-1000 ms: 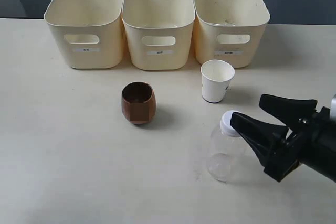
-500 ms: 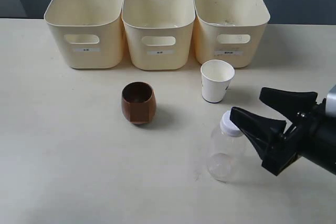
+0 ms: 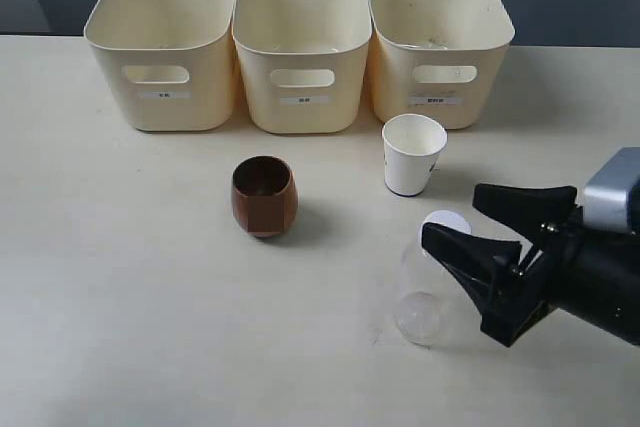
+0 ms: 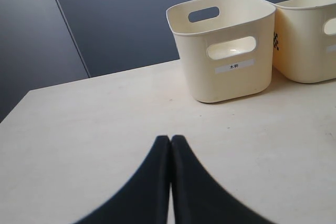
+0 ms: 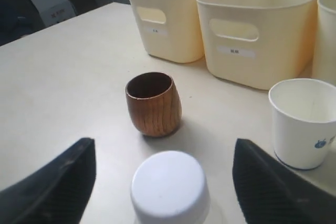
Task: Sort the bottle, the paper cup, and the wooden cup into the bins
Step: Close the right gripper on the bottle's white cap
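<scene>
While the right gripper [image 3: 452, 213] spreads either side of the one bottle [image 3: 418, 309] on the tabletop [image 3: 120, 277], the left gripper [image 4: 170, 140] is pressed together; one paper cup [image 3: 412, 154], one wooden cup [image 3: 264, 197], three bins [image 3: 260, 87] behind.

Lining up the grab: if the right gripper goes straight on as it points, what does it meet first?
Probably the bottle: its white cap sits between the open jaws of the right gripper.

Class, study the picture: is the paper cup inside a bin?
No, the paper cup stands on the table, in front of the right bin.
</scene>
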### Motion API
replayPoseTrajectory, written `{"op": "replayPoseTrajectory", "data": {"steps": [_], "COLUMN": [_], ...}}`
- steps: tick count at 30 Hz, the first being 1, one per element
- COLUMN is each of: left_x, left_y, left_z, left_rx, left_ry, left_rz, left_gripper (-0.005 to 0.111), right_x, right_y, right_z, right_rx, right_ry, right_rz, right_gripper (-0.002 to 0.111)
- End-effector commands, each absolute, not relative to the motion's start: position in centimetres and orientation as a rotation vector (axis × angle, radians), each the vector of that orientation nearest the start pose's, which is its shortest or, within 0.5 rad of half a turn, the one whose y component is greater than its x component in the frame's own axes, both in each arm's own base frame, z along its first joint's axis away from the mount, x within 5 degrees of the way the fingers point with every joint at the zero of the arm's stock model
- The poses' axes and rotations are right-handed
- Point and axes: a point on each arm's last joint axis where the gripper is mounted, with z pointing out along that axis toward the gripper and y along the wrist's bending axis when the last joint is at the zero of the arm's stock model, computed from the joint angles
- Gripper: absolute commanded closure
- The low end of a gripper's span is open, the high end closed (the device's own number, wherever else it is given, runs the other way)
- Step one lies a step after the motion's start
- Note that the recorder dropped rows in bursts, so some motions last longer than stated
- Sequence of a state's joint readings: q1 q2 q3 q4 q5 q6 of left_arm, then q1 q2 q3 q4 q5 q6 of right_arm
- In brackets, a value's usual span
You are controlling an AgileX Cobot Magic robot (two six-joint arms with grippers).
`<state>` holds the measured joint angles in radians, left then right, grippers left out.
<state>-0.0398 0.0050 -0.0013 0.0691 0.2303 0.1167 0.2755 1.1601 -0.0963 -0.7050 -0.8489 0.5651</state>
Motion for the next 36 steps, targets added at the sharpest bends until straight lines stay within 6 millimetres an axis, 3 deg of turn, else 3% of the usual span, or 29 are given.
{"op": "replayPoseTrajectory", "data": {"steps": [1,19,30,36], "left_x": [5.6,5.6,5.6,5.6], "left_y": [-0.1,-0.1,-0.1,-0.1], "left_z": [19.3,19.3,19.3,19.3], "left_rx": [0.181,0.181,0.181,0.181], "left_ry": [1.699,1.699,1.699,1.699], "left_rz": [0.117,0.117,0.117,0.117], "left_gripper": [0.107,0.107,0.107,0.107], "right_x": [14.7,15.7,16.4,16.8], "right_y": [8.8,9.3,9.5,9.5], "right_z": [17.5,15.6,15.8,15.0], "right_rx": [-0.583,-0.534,-0.511,-0.484], "right_ry": [1.813,1.852,1.822,1.853], "right_rz": [0.688,0.750,0.778,0.777], "right_gripper": [0.040,0.040,0.040,0.046]}}
